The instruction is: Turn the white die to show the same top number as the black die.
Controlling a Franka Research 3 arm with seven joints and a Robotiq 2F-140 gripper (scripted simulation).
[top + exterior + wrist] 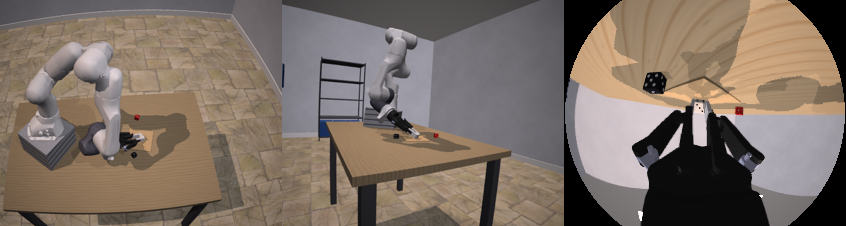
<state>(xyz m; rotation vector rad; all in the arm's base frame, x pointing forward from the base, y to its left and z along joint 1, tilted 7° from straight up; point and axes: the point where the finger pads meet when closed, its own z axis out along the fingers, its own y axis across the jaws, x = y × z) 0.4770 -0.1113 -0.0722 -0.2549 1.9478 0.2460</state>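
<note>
My gripper [140, 137] reaches out low and nearly level over the tan mat [140, 142] and is shut on the white die [698, 107], which sits between the fingertips just above the mat. The same grip shows in the exterior view [416, 134]. The black die [134, 155] lies on the table just off the mat's near edge, apart from the gripper; it also shows in the wrist view [655, 82] and the exterior view [396, 136]. The red die [136, 117] lies on the table beyond the mat.
The arm's grey base block [47, 142] stands at the table's left. The arm's forearm hangs close over the mat's left edge. A black shelf [342, 97] stands behind the table.
</note>
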